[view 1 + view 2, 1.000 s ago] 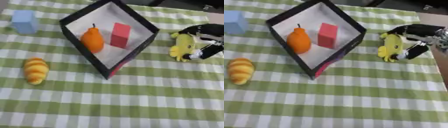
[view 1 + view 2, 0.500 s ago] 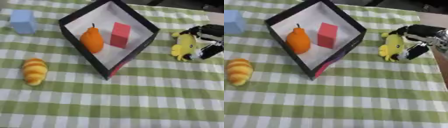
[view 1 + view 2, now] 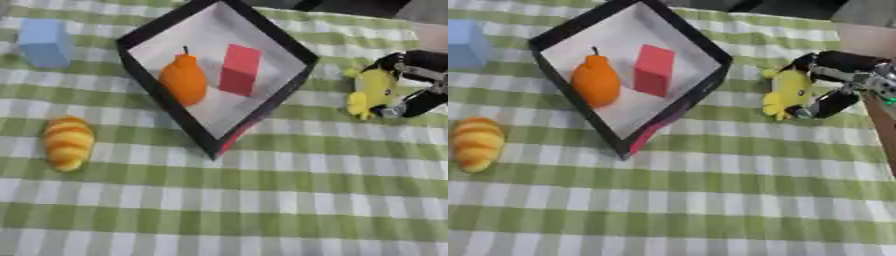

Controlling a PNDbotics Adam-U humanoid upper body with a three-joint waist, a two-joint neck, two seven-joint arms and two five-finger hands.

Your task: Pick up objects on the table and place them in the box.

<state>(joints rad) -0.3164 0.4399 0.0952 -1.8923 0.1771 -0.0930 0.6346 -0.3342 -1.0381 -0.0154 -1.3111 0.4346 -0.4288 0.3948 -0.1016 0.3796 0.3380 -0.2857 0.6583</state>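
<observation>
A black box [image 3: 289,47] with a white floor lies at the table's upper middle. Inside it sit an orange pear [image 3: 183,82] and a red block [image 3: 238,69]. To the box's right a yellow toy [image 3: 787,93] rests on the cloth, and my right hand [image 3: 839,82] reaches in from the right edge with its fingers and thumb curled around the toy's right side. A yellow-orange croissant [image 3: 67,142] lies at the left. A light blue block [image 3: 44,43] stands at the upper left. My left hand shows in neither view.
A green and white checked cloth [image 3: 262,210] covers the table. Its right edge shows beside my right hand, with brown surface [image 3: 883,120] beyond it. The near half of the cloth holds nothing.
My right hand has closed in a little on the yellow toy, which has shifted slightly to the right. The other objects have not moved.
</observation>
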